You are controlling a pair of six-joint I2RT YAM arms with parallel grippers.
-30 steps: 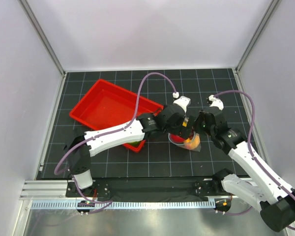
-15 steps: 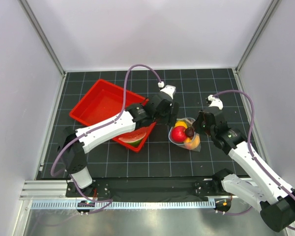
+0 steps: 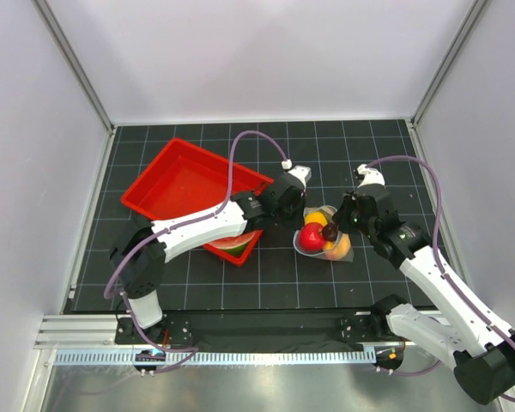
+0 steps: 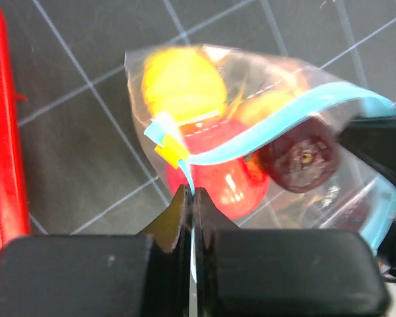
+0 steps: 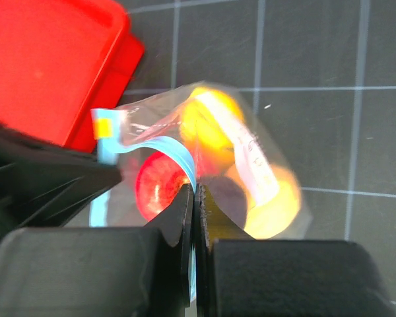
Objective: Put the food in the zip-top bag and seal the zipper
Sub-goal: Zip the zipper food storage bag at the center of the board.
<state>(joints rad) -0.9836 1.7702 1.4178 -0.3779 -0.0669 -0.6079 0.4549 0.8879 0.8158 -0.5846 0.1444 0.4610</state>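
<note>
The zip-top bag [image 3: 324, 243] lies on the black mat, holding a red apple [image 4: 226, 185], a yellow lemon [image 4: 183, 80], an orange ball [image 5: 278, 198] and a tiny dark fruit [image 4: 301, 157]. Its teal zipper [image 4: 277, 129] curves across the open mouth. My left gripper [image 4: 192, 193] is shut on the zipper's left end, close to the yellow tab. My right gripper [image 5: 197, 191] is shut on the zipper [image 5: 178, 155] from the opposite side. From above, the left gripper [image 3: 300, 215] and right gripper [image 3: 339, 225] flank the bag. A watermelon wedge [image 3: 237, 243] lies in the tray, partly under my left arm.
The red tray [image 3: 176, 184] sits left of the bag, with my left arm stretched across its near corner. White walls enclose the mat on three sides.
My left gripper was open over the bag, swung back toward the tray, then came down at the bag's left edge and shut on the zipper. The right gripper kept its hold.
</note>
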